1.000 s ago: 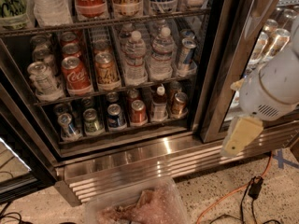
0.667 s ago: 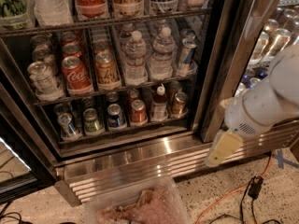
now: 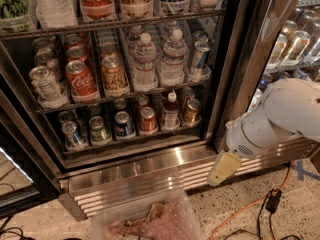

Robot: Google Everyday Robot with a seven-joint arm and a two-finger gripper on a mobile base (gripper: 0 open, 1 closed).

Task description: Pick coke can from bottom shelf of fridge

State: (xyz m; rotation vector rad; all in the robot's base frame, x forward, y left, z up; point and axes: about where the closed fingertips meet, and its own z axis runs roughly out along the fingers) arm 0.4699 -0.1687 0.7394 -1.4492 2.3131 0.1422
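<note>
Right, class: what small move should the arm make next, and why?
Probably carry the gripper left toward the coke can: it hangs low before the steel base, right of the bottom shelf, where the can stands between a blue can and a bottle.

Smooth, matt cream plastic end effector (image 3: pixel 221 169) hangs low in front of the ribbed, shiny stainless-steel base of the fridge (image 3: pixel 235 59). Up and to its left, the glossy red metal coke can (image 3: pixel 147 120) stands on the dark wire bottom shelf (image 3: pixel 131 140).
</note>
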